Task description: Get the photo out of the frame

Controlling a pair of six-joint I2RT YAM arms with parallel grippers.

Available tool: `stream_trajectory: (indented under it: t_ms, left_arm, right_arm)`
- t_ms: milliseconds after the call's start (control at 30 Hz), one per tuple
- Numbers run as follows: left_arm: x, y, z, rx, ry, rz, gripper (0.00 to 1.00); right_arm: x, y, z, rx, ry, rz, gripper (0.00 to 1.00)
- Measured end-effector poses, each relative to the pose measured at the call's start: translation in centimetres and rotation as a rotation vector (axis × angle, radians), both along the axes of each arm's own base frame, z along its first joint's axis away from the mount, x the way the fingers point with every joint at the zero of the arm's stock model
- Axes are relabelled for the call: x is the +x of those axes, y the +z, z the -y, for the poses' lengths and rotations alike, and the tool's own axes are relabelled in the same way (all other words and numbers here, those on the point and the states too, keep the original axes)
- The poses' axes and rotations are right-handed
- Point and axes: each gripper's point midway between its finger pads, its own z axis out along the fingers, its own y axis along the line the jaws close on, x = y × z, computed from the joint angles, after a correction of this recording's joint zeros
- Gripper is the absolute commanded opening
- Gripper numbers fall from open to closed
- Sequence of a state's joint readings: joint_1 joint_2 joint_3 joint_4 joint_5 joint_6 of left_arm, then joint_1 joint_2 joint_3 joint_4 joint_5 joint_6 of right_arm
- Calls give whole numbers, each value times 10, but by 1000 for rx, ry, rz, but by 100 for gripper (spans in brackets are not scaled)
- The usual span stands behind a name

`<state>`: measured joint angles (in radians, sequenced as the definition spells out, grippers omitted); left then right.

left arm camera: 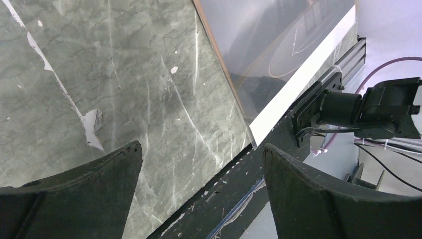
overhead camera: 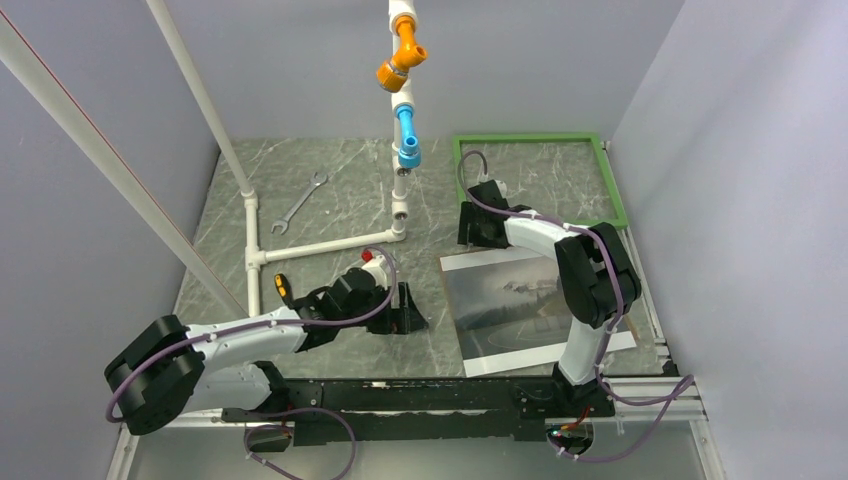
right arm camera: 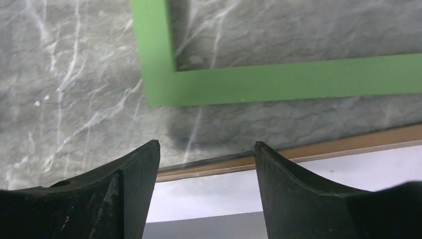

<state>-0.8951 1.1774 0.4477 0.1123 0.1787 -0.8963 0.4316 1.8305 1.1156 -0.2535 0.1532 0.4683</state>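
Note:
The green frame (overhead camera: 530,139) lies flat at the back right, with bare marble showing inside it. Its corner shows in the right wrist view (right arm camera: 159,84). The photo (overhead camera: 520,310), a grey print with a white border, lies flat near the front right, apart from the frame and partly under the right arm. A brown panel edge (right arm camera: 348,144) shows along its far side. My right gripper (overhead camera: 483,228) is open and empty over the photo's far edge (right arm camera: 239,191). My left gripper (overhead camera: 408,310) is open and empty, left of the photo (left arm camera: 278,45).
A wrench (overhead camera: 300,203) and a white pipe assembly (overhead camera: 320,245) with orange and blue fittings (overhead camera: 405,60) stand at the back left. A black rail (overhead camera: 420,395) runs along the near edge. Grey walls close in both sides.

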Motion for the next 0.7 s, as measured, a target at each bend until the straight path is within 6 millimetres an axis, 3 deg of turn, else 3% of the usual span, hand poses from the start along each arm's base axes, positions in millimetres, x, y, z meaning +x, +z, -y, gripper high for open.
stream_trajectory:
  t_ms: [400, 700]
  left_arm:
    - [1, 4, 2, 1, 0, 3, 93]
    - [1, 4, 2, 5, -1, 0, 93]
  right_arm:
    - [6, -3, 48, -69, -228, 26, 70]
    - [9, -2, 117, 6, -492, 44, 68]
